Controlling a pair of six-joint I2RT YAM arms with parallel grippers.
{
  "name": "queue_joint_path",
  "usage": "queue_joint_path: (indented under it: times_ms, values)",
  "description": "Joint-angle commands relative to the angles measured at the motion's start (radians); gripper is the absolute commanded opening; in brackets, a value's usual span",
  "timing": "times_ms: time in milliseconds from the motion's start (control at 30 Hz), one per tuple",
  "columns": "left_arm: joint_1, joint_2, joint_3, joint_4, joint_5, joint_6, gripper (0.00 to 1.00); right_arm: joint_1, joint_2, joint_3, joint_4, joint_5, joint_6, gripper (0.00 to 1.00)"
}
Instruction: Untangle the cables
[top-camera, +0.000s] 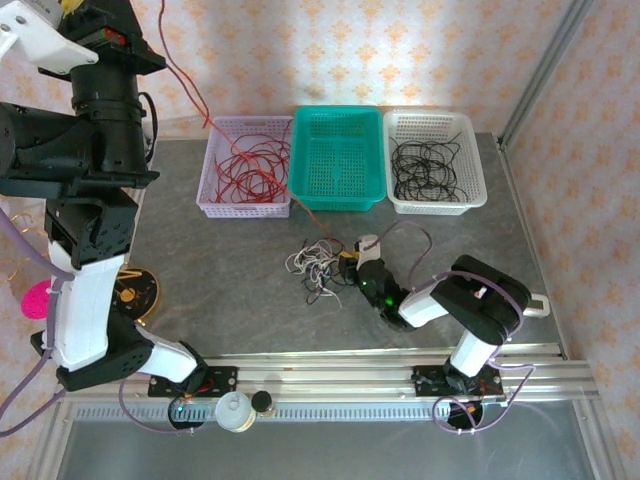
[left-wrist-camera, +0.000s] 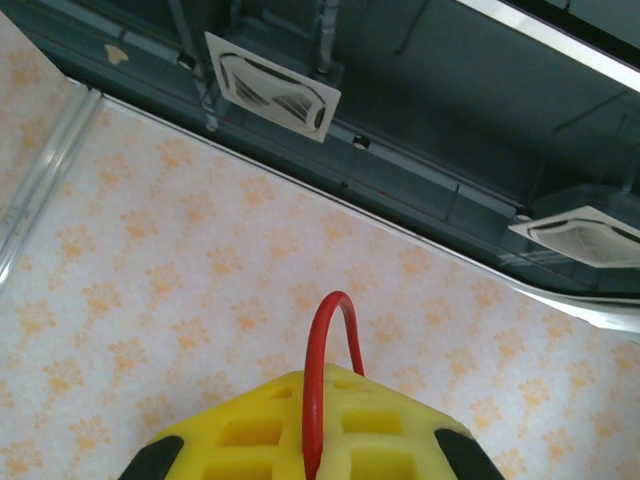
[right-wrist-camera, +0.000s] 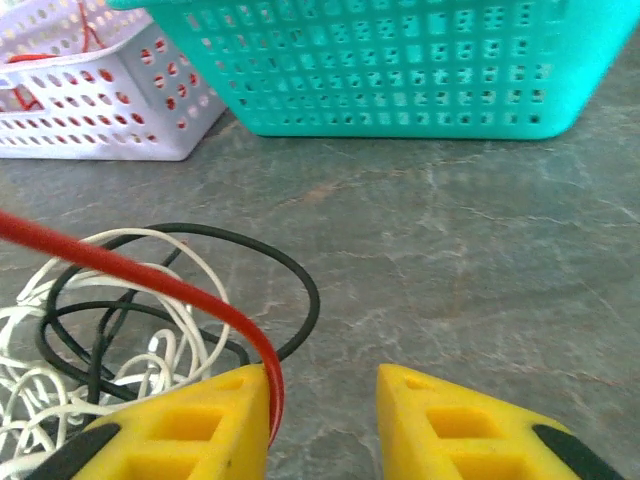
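1. Far left of the teal basket (top-camera: 338, 200), high above the table (top-camera: 230, 300): the left gripper (left-wrist-camera: 312, 400). Its fingers are pressed together on the red cable (left-wrist-camera: 316, 350), which arches out from the seam between them.

2. Just left of the teal basket: the lilac basket (top-camera: 245, 207), holding coiled red cable. The held strand drops into it at the back and leaves at its front corner. Risk: a harder pull upward could drag on the rim and slide or tip this basket.

3. Just in front of the teal basket: the clump of cables (top-camera: 318, 265), white and black strands with the red one running in. Risk: more hoisting may cinch the tangle or tow the whole clump instead of freeing the red strand.

4. In front of the teal basket, slightly right: the right gripper (right-wrist-camera: 325, 395). Its jaws are parted and hold nothing, and the red cable lies against the inner face of one finger. Risk: closing here would likely trap the red strand, not the white or black, and set the two arms pulling against each other.

5. Just right of the teal basket: the white basket (top-camera: 436, 205), holding black cables.

6. Room: the teal basket's front wall stands near behind the clump, so there is little slack that way. There is bare table in front of it and to the left.
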Motion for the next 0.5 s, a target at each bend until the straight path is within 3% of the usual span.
queue_joint_path:
  times_ms: [0,100,233,467]
  values:
    - [0.002,0.006,0.03,0.074,-0.024,0.054,0.0,-0.002,-0.027,-0.034,-0.023,0.118,0.048,0.35]
    - [0.002,0.015,0.023,0.047,-0.021,0.057,0.0,-0.002,-0.067,-0.056,-0.03,0.116,0.048,0.36]
    - [0.002,-0.01,-0.07,0.016,-0.001,0.031,0.0,-0.002,-0.185,-0.065,-0.051,-0.152,-0.089,0.42]
    - [0.003,-0.048,-0.202,0.017,0.041,-0.02,0.0,-0.001,-0.457,-0.061,-0.188,-0.266,-0.242,0.54]
